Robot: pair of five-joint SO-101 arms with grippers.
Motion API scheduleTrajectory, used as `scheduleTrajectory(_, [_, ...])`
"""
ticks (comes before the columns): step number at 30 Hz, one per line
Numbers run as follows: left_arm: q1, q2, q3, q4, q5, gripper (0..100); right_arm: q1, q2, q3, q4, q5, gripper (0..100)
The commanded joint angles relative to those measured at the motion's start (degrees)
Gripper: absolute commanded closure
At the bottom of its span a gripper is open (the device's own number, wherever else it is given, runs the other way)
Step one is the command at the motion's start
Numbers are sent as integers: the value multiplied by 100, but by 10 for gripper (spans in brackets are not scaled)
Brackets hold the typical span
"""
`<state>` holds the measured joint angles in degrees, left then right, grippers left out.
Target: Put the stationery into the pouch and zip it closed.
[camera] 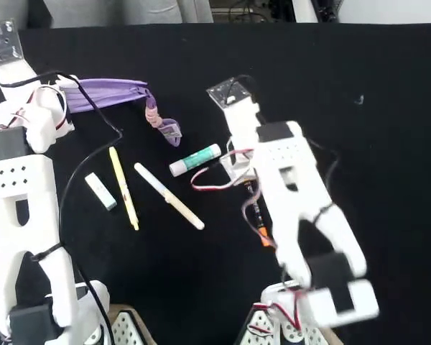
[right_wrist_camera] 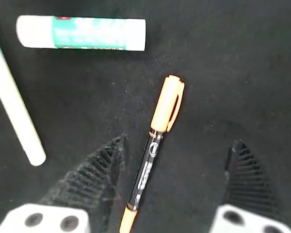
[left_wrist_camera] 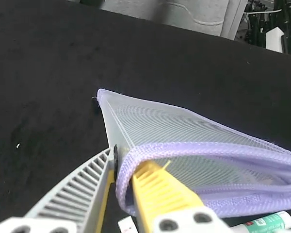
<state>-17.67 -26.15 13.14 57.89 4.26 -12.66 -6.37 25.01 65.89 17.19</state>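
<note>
Quick count: one pouch (camera: 106, 93), five bits of stationery, two arms. The stationery is one glue stick (camera: 195, 159), one white pen (camera: 169, 195), one yellow pen (camera: 123, 188), one small white eraser (camera: 100, 190) and one orange marker (right_wrist_camera: 157, 145), all lying loose on the black cloth-covered table (camera: 373, 180), none of them in the pouch. The pouch sits toward the far left of the table. It's lavender see-through mesh with a woven purple band along the zipper edge, and a pinkish cord with a pale purple tab (camera: 161, 123) trails off its end toward the glue stick. The left gripper (left_wrist_camera: 121, 162) is clamped on the pouch's rim at one end, with the yellow ridged finger tucked inside the mouth and the pale ridged one outside. The right gripper (right_wrist_camera: 178, 145) hangs over the marker with its jaws wide apart, one dark ridged finger on each side and neither one touching it. From the high view most of that marker shows beside the right arm's white body, its black barrel as well as its orange end, partly crossed by wires. A black cable (camera: 93, 144) loops from the left arm across the pouch and down past the yellow pen. The glue stick is a round white tube with a green label, and both pens are long and slim.
</note>
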Motion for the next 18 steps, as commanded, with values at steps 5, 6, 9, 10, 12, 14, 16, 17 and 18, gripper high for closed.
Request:
scheduleTrajectory(5, [-48,-35,-40,-114,97,972,70,1499,-1051,-53,-35,691])
scheduleTrajectory(6, [-48,-35,22,-141,97,972,70,1648,-1138,-44,-35,691])
scheduleTrajectory(9, [-48,-35,154,-158,97,972,62,2044,-1297,-44,-35,691])
scheduleTrajectory(10, [-48,-35,163,-158,97,972,53,2149,-1332,-44,-35,691])
scheduleTrajectory(12, [-57,-35,215,-167,88,972,53,2360,-1437,-44,-35,691])
scheduleTrajectory(14, [-57,-35,321,-325,97,972,70,2571,-1578,-44,-35,691])
scheduleTrajectory(16, [-57,-35,435,-475,97,972,79,2800,-1745,-44,-35,714])
scheduleTrajectory(17, [-57,-35,497,-527,97,972,88,2914,-1824,-44,-35,743])
scheduleTrajectory(18, [-57,-35,549,-571,97,972,88,3029,-1921,-44,-35,779])
